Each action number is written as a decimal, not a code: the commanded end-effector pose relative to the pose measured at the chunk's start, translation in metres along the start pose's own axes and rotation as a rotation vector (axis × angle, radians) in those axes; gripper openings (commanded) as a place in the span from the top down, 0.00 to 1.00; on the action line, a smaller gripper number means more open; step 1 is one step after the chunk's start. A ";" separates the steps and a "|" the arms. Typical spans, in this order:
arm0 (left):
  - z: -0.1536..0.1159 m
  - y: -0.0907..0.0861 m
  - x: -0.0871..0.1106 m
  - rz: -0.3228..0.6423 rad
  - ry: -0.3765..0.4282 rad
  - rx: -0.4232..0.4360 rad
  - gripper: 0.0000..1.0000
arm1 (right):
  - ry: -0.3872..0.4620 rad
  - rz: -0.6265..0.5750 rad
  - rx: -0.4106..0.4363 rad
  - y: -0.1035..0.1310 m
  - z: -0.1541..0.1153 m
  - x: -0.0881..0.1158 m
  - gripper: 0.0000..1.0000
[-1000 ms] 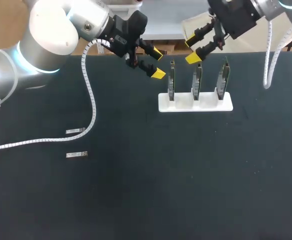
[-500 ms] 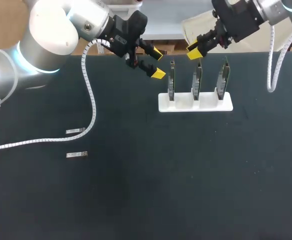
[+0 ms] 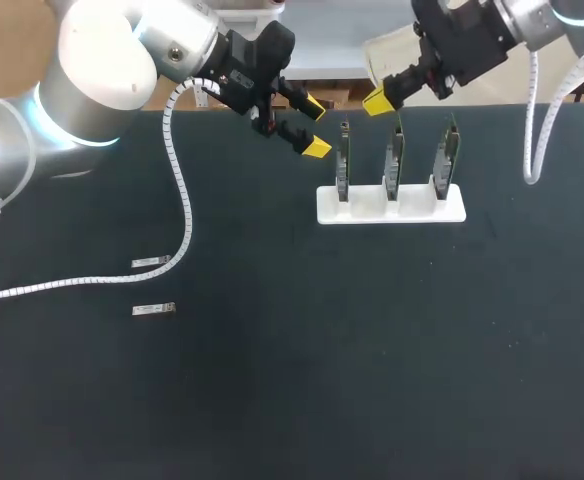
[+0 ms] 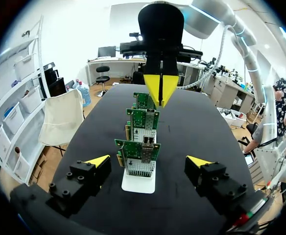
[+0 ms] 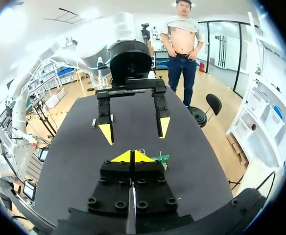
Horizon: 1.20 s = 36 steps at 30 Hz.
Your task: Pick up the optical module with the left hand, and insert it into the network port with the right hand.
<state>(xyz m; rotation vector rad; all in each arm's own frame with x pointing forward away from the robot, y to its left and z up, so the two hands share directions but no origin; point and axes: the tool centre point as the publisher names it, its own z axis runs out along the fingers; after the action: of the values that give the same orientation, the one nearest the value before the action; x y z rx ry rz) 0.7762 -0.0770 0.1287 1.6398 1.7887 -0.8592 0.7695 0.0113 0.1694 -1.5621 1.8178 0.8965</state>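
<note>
Two small silver optical modules (image 3: 151,263) (image 3: 153,310) lie flat on the black table at the left, far from both grippers. Three green network cards (image 3: 394,160) stand upright in a white stand (image 3: 456,211) at the back middle. My left gripper (image 3: 316,126) hangs open and holds nothing just left of the cards; in the left wrist view, the left gripper (image 4: 148,161) frames the row of cards (image 4: 139,155). My right gripper (image 3: 376,101) is shut on nothing above and behind the cards. In the right wrist view the right gripper (image 5: 132,156) faces the open left gripper (image 5: 134,131).
A white coiled cable (image 3: 181,190) hangs from the left arm over the table, down near the upper module. The table's far edge runs just behind the stand.
The right gripper's fingers have shut with nothing between them, and it has drifted slightly left. The left arm and both modules have stayed still.
</note>
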 end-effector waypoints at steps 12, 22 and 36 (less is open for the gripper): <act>0.000 0.001 -0.001 0.000 0.005 0.003 0.00 | 0.035 -0.012 -0.024 -0.007 0.026 -0.007 1.00; 0.000 0.001 -0.001 0.000 0.005 0.003 0.00 | 0.049 -0.017 -0.041 -0.012 0.034 -0.011 1.00; 0.000 0.001 -0.001 0.000 0.005 0.003 0.00 | 0.057 0.002 -0.046 -0.012 0.036 -0.006 1.00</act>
<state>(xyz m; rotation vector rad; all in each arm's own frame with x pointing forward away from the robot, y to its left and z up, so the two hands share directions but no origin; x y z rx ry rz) 0.7762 -0.0770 0.1287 1.6399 1.7887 -0.8592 0.7823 0.0424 0.1517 -1.6315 1.8511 0.9087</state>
